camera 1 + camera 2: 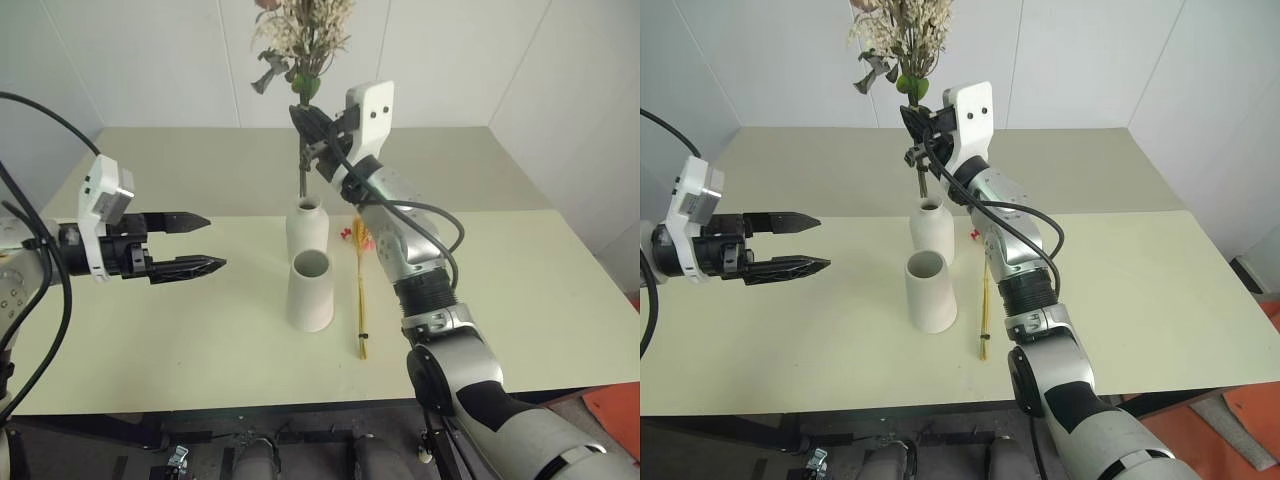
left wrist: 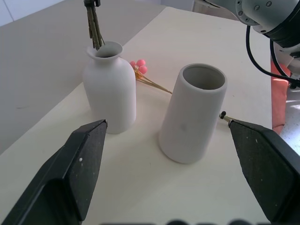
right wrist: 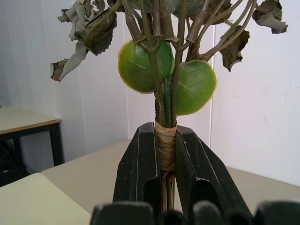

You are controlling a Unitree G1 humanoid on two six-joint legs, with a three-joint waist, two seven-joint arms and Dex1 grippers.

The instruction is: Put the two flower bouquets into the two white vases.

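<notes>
Bushy bouquet (image 1: 305, 40) upright in right gripper (image 1: 312, 130), stems over bottle vase (image 1: 307, 232)

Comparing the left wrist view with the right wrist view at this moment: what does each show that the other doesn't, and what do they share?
Left wrist view: the bottle-shaped vase with stem ends at its mouth, the cone vase beside it, the red-pink flowers of the slim bundle lying behind them on the table, and the open left gripper.

Right wrist view: the right gripper shut on the bushy bouquet at its wrapped binding, green leaves above.

Shared: that bouquet's stems, the right gripper's tips, the tabletop and the wall.
</notes>
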